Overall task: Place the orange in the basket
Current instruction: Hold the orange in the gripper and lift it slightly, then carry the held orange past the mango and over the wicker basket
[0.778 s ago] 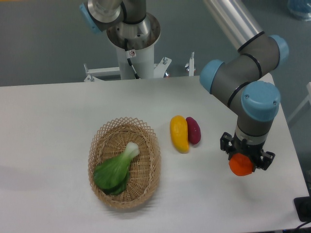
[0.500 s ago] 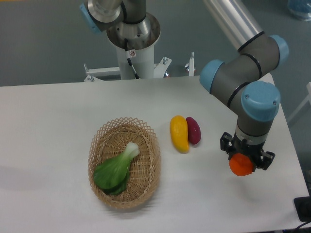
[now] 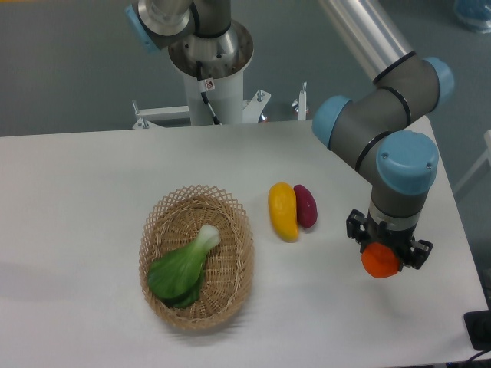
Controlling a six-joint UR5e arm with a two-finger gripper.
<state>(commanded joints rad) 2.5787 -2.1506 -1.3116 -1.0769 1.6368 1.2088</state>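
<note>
The orange (image 3: 380, 261) is a small bright round fruit held in my gripper (image 3: 382, 254) at the right side of the table, raised a little above the surface. The black fingers clasp it from both sides. The basket (image 3: 196, 255), oval and woven of tan wicker, sits left of centre, well to the left of the gripper. A green leafy vegetable (image 3: 182, 268) lies inside it.
An elongated yellow fruit (image 3: 282, 211) and a dark magenta oblong one (image 3: 305, 205) lie side by side between the basket and the gripper. The arm's base column (image 3: 209, 69) stands behind the table. The table's right edge is close to the gripper.
The arm and gripper with the orange have shifted very slightly to the left. Nothing else has moved.
</note>
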